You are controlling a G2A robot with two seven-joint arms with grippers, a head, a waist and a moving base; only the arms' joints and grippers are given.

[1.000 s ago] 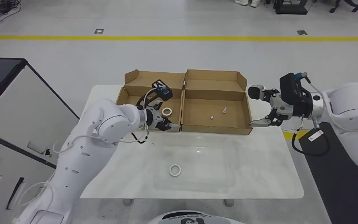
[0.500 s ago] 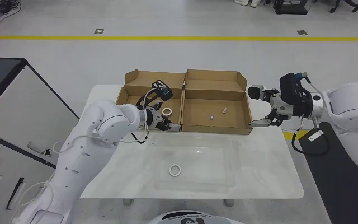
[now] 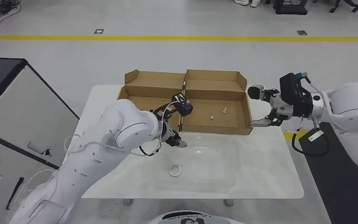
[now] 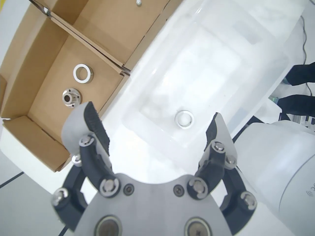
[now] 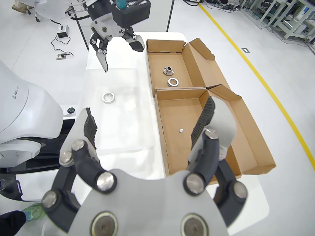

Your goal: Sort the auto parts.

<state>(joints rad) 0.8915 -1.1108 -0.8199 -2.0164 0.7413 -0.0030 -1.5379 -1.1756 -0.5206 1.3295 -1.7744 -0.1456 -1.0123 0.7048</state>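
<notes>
A metal ring (image 3: 175, 169) lies in the clear tray (image 3: 218, 173) at the table's front. My left gripper (image 3: 174, 138) hangs open above the tray's far left corner, beside the left cardboard box (image 3: 140, 89); from its own wrist camera the ring (image 4: 184, 119) lies just ahead of the empty left gripper (image 4: 153, 114). That box holds another ring (image 4: 83, 73) and a flanged hub (image 4: 71, 97). The right box (image 3: 201, 109) holds two small bolts (image 3: 211, 117). My right gripper (image 3: 256, 107) is open and empty off that box's right end.
The two open-lidded boxes stand side by side along the white table's (image 3: 268, 168) far half. Bare tabletop lies right of the tray and at the far left. A black-framed panel (image 3: 22, 106) stands left of the table.
My left gripper has swung out of the left box, toward the front and right, and now hangs over the tray. A ring stays in the box. The right arm has not moved.
</notes>
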